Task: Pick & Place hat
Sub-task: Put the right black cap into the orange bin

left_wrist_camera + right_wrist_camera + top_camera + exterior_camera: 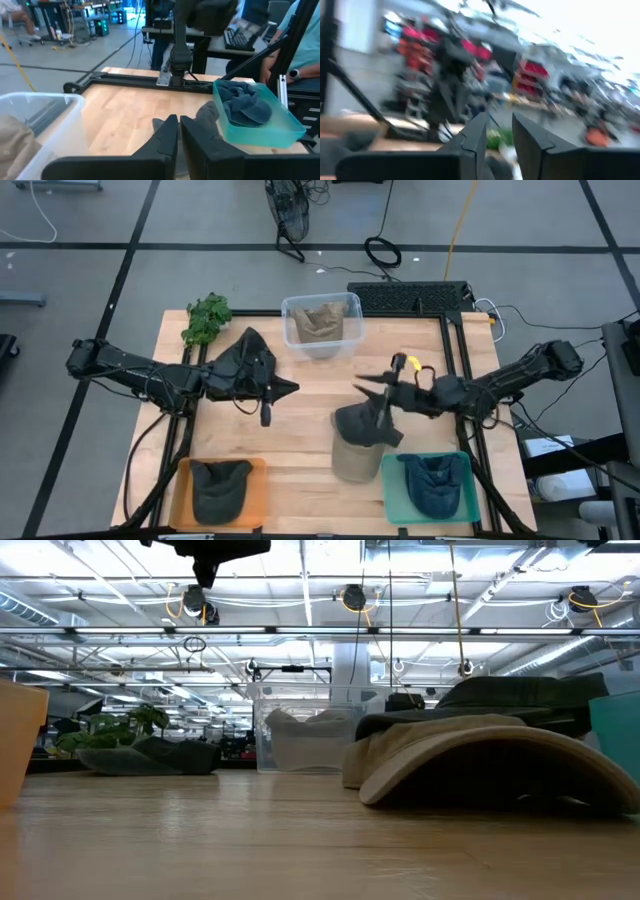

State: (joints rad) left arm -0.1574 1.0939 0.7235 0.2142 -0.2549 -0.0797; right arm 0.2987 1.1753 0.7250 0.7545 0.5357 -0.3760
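In the middle of the table a tan hat [352, 460] lies brim down, with a dark grey hat [365, 423] resting on its crown [520, 695]. My right gripper [375, 385] is moving fast high above that pile, pointing toward the table's left. It is open, with nothing between its fingers [499, 127]. My left gripper [290, 388] hangs shut and empty over the table's left half, aimed at the pile [178, 122]. A dark hat [150, 755] lies flat on the table beside the plant.
A clear bin [322, 325] with a tan hat stands at the far middle, with a green plant [207, 318] to its left. An orange tray [180, 480] holds a grey hat at the near left. A teal tray [392, 480] holds a blue hat at the near right.
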